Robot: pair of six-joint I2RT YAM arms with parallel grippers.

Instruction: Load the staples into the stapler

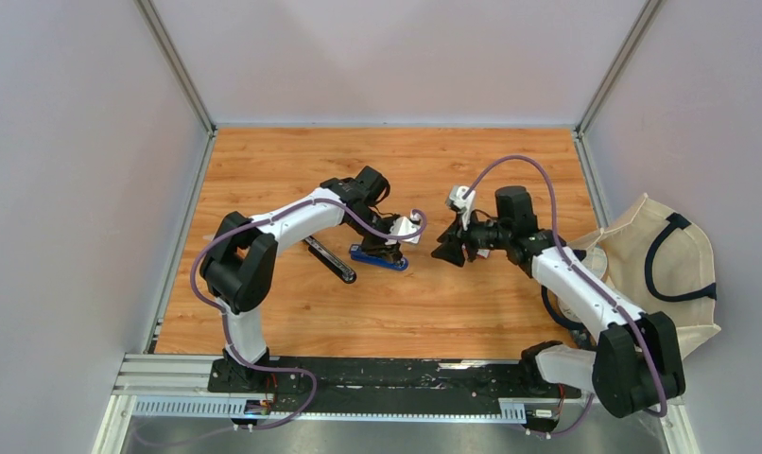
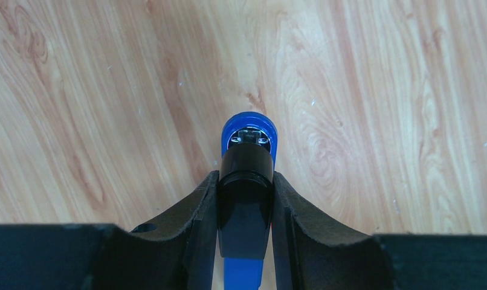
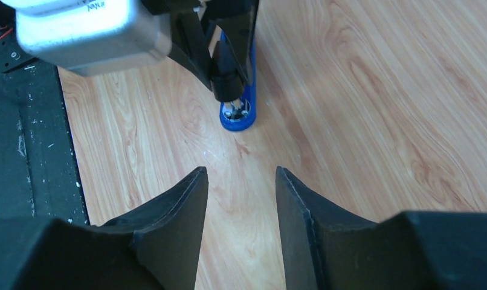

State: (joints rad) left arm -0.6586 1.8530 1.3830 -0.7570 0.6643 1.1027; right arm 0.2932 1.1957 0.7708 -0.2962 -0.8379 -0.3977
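- Overhead view: bright, even, diffuse light over the wooden worktop [image 1: 434, 312]. The pale walls look washed out and faintly lilac. Only soft, short shadows lie beneath the arms.
- Left wrist view: the wood grain is sharp. The glossy black top of the stapler [image 2: 245, 211] shows a soft sheen. The left end effector [image 2: 245, 175] is dark, with little surface detail.
- Right wrist view: the right end effector [image 3: 240, 172] in the lower frame is near black and slightly soft. The grey housing [image 3: 90, 36] at upper left is bright and out of focus.

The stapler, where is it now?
In the top view the stapler sits near the table's middle, held by the left gripper; the right gripper faces it.
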